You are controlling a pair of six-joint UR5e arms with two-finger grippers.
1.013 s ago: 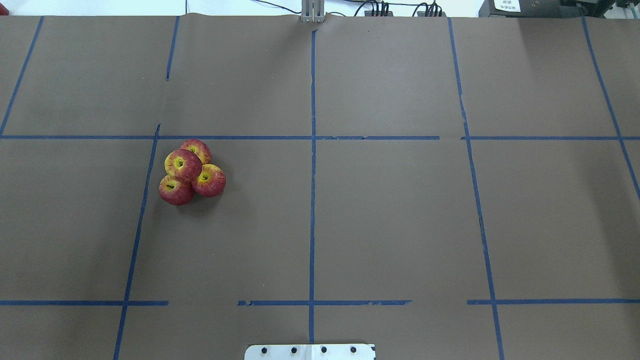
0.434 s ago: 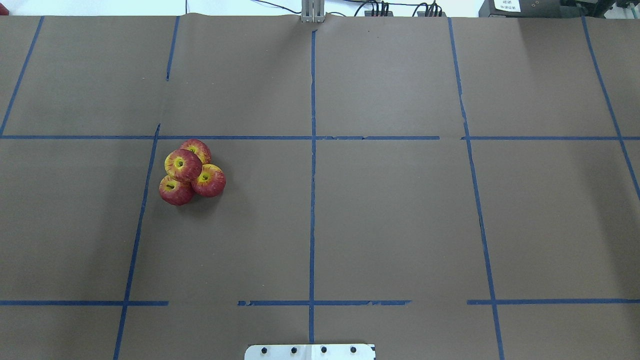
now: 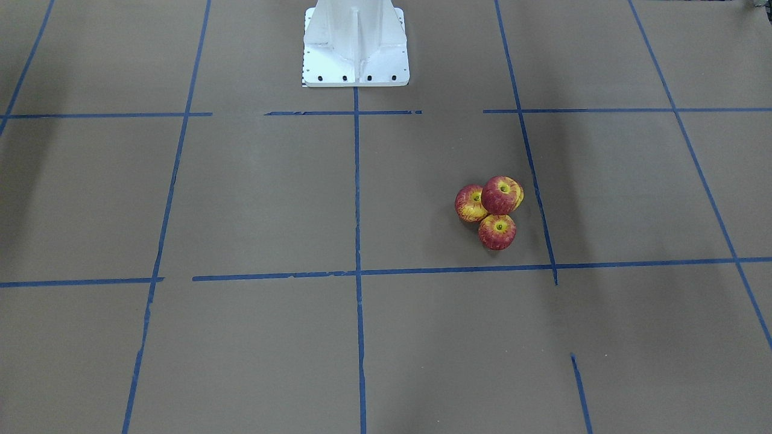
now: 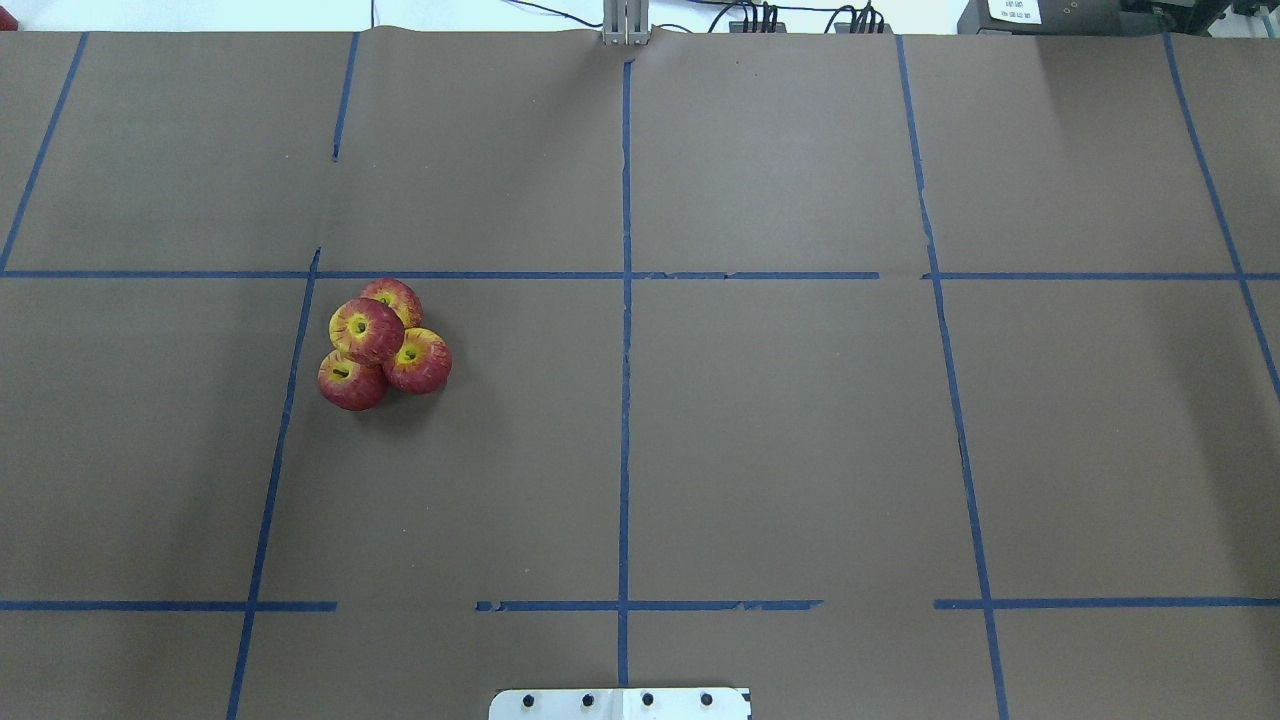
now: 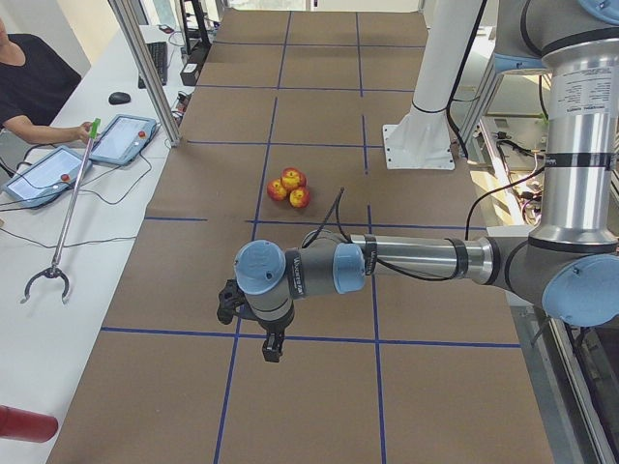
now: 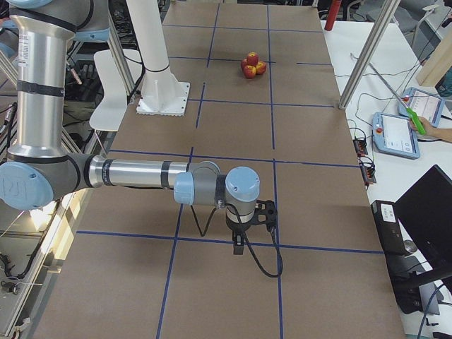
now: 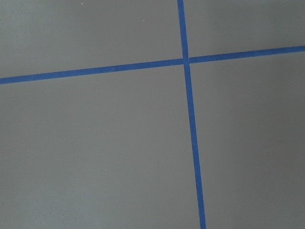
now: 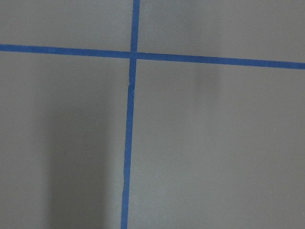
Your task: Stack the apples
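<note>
Four red-and-yellow apples sit in a tight cluster on the brown table, on my left side. The top apple [image 4: 367, 330] rests on the three others: a back one [image 4: 395, 293], a right one [image 4: 424, 366] and a front-left one [image 4: 348, 384]. The cluster also shows in the front-facing view [image 3: 499, 194], the exterior left view [image 5: 289, 187] and the exterior right view [image 6: 252, 64]. My left gripper [image 5: 273, 348] hangs over the table's left end, far from the apples. My right gripper [image 6: 239, 247] hangs over the right end. I cannot tell whether either is open or shut.
Blue tape lines [image 4: 625, 400] divide the brown paper table cover. The white robot base [image 3: 356, 45] stands at the near middle edge. A side bench holds tablets [image 5: 121, 137] and a grabber stick [image 5: 68, 208]; an operator sits there. Metal frame posts [image 5: 145, 68] stand at the far edge.
</note>
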